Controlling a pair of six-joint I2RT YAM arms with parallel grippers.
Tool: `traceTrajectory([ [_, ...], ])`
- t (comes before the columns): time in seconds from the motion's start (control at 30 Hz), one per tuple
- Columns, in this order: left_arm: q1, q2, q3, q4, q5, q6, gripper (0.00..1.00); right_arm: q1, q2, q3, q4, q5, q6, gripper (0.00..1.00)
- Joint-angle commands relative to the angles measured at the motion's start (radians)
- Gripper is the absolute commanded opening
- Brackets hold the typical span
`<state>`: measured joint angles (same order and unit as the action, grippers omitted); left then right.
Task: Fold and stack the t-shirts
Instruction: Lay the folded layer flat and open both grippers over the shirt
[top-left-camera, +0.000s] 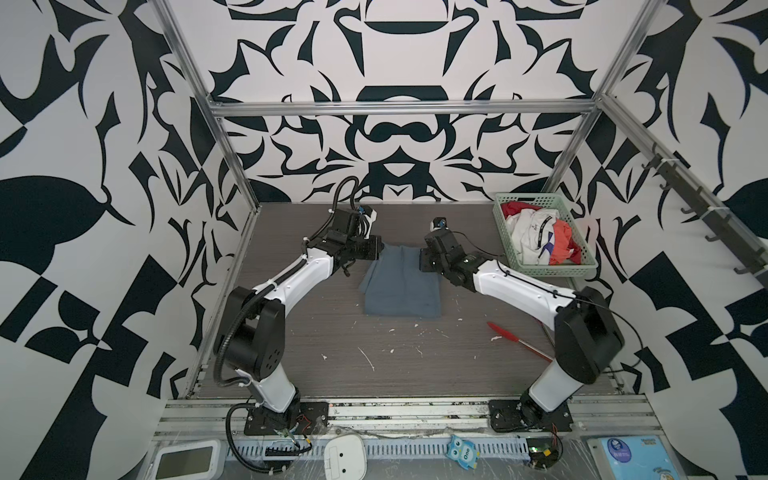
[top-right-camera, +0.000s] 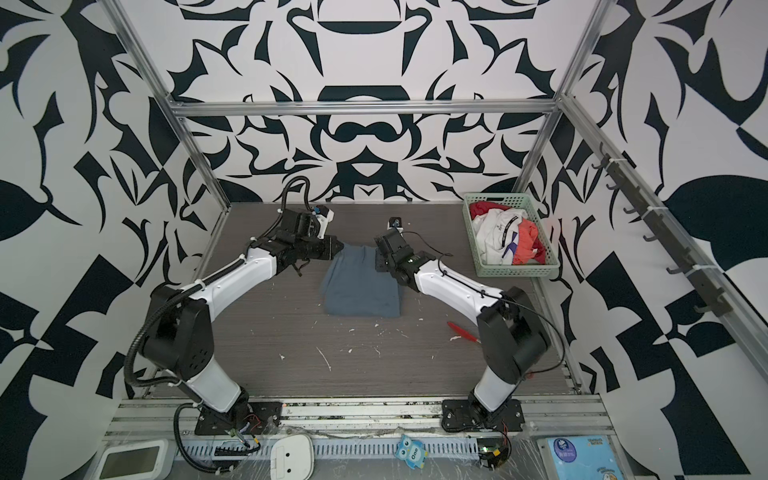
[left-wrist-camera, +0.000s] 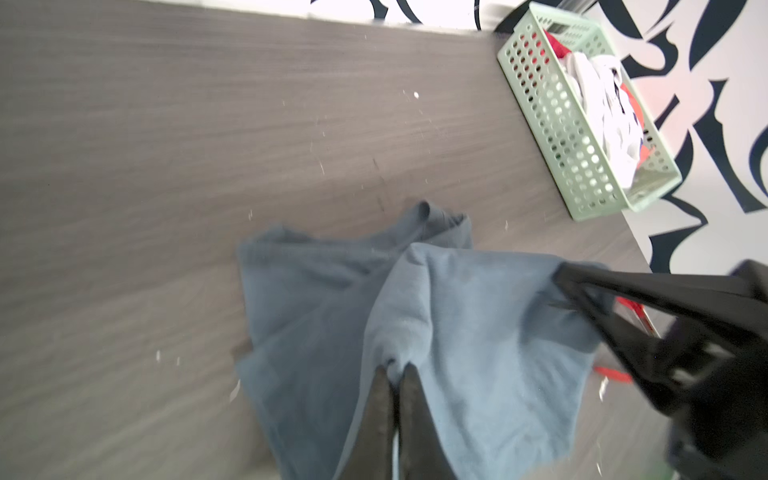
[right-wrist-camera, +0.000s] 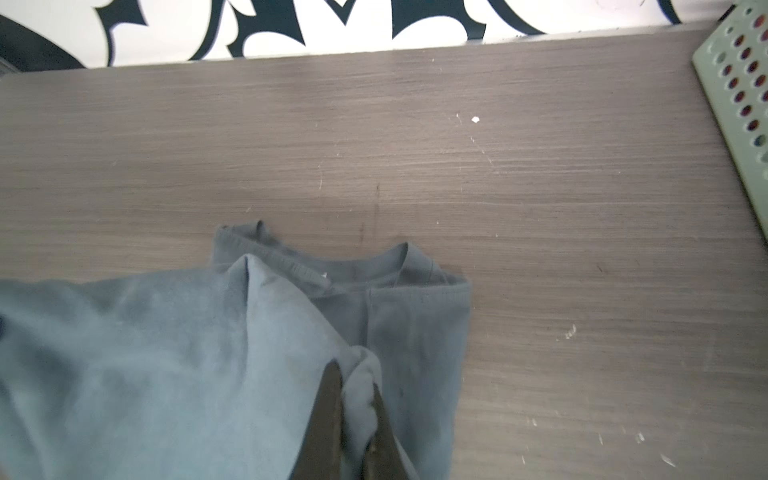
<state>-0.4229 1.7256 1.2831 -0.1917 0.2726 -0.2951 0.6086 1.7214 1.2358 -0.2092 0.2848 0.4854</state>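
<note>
while the basket (top-left-camera: 552, 270) is sitting in the far right desk (top-left-camera: 332, 353) corner, left fingers (left-wrist-camera: 380, 399) and right fingers (right-wrist-camera: 328, 390) are clamping the lifted shirt (top-left-camera: 401, 291) edge.

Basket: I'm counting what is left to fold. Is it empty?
No, crumpled white and red shirts lie inside the green basket.

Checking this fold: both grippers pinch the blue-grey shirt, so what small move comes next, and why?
Probably lower both together slightly, then let go: left gripper and right gripper are shut on the blue-grey shirt, which mostly lies on the table.
</note>
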Motion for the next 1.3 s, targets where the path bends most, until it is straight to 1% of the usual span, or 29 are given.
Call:
traceTrajectory([
  [0.0,0.036,0.121,0.032,-0.012,0.053,-0.010,0.00,-0.025,0.102,0.063,-0.039,-0.027,-0.031,0.00],
  [0.1,0.058,0.197,0.071,-0.002,0.113,-0.041,0.00,-0.033,0.167,0.110,-0.071,-0.013,-0.036,0.00],
  [0.17,0.062,0.221,0.081,0.006,0.113,-0.045,0.00,-0.038,0.180,0.119,-0.078,0.006,-0.038,0.00],
  [0.3,0.069,0.251,0.104,0.004,0.112,-0.053,0.00,-0.062,0.187,0.125,-0.078,0.000,-0.028,0.00],
  [0.33,0.072,0.258,0.109,0.000,0.107,-0.058,0.04,-0.068,0.188,0.127,-0.083,0.006,-0.023,0.00],
  [0.4,0.083,0.268,0.116,0.001,0.108,-0.069,0.15,-0.073,0.188,0.132,-0.091,0.014,-0.015,0.00],
  [0.43,0.087,0.269,0.116,0.004,0.106,-0.079,0.25,-0.075,0.187,0.133,-0.094,0.017,-0.012,0.01],
  [0.47,0.090,0.270,0.115,0.007,0.106,-0.085,0.31,-0.075,0.184,0.131,-0.095,0.020,-0.011,0.07],
  [0.5,0.093,0.266,0.111,0.011,0.100,-0.091,0.40,-0.075,0.180,0.130,-0.095,0.025,-0.009,0.16],
  [0.53,0.095,0.256,0.103,0.016,0.085,-0.098,0.50,-0.075,0.172,0.126,-0.092,0.023,-0.008,0.22],
  [0.6,0.095,0.233,0.084,0.015,0.055,-0.102,0.61,-0.075,0.154,0.119,-0.091,0.029,-0.008,0.30],
  [0.63,0.096,0.216,0.067,0.015,0.031,-0.104,0.64,-0.075,0.140,0.115,-0.092,0.032,-0.007,0.35],
  [0.67,0.096,0.196,0.051,0.015,0.014,-0.104,0.65,-0.075,0.126,0.108,-0.091,0.034,-0.007,0.36],
  [0.7,0.095,0.173,0.027,0.016,-0.009,-0.104,0.71,-0.075,0.106,0.098,-0.096,0.042,-0.005,0.41],
  [0.73,0.095,0.145,-0.001,0.018,-0.041,-0.104,0.75,-0.076,0.084,0.083,-0.100,0.049,-0.004,0.50],
  [0.8,0.095,0.086,-0.065,0.025,-0.103,-0.103,0.88,-0.075,0.036,0.044,-0.100,0.059,0.007,0.52],
  [0.83,0.095,0.056,-0.099,0.028,-0.129,-0.102,0.91,-0.075,0.006,0.017,-0.102,0.063,0.017,0.64],
  [0.87,0.093,0.029,-0.126,0.027,-0.146,-0.102,0.91,-0.075,-0.020,-0.008,-0.100,0.056,0.026,0.65],
  [0.9,0.092,0.002,-0.152,0.018,-0.157,-0.102,0.91,-0.075,-0.052,-0.041,-0.096,0.035,0.041,0.64],
  [1.0,0.066,-0.066,-0.210,-0.013,-0.146,-0.107,0.90,-0.063,-0.136,-0.150,-0.058,-0.031,0.120,0.59],
  [1.03,0.048,-0.081,-0.227,-0.020,-0.149,-0.108,0.89,-0.055,-0.157,-0.188,-0.045,-0.045,0.141,0.55],
  [1.1,0.022,-0.096,-0.248,-0.031,-0.153,-0.117,0.89,-0.033,-0.180,-0.236,-0.037,-0.058,0.171,0.50],
  [1.17,0.014,-0.097,-0.266,-0.029,-0.148,-0.140,0.88,-0.008,-0.187,-0.270,-0.021,-0.069,0.198,0.45],
  [1.27,0.013,-0.097,-0.306,0.008,-0.120,-0.167,0.86,0.029,-0.178,-0.306,0.010,-0.076,0.236,0.45],
])
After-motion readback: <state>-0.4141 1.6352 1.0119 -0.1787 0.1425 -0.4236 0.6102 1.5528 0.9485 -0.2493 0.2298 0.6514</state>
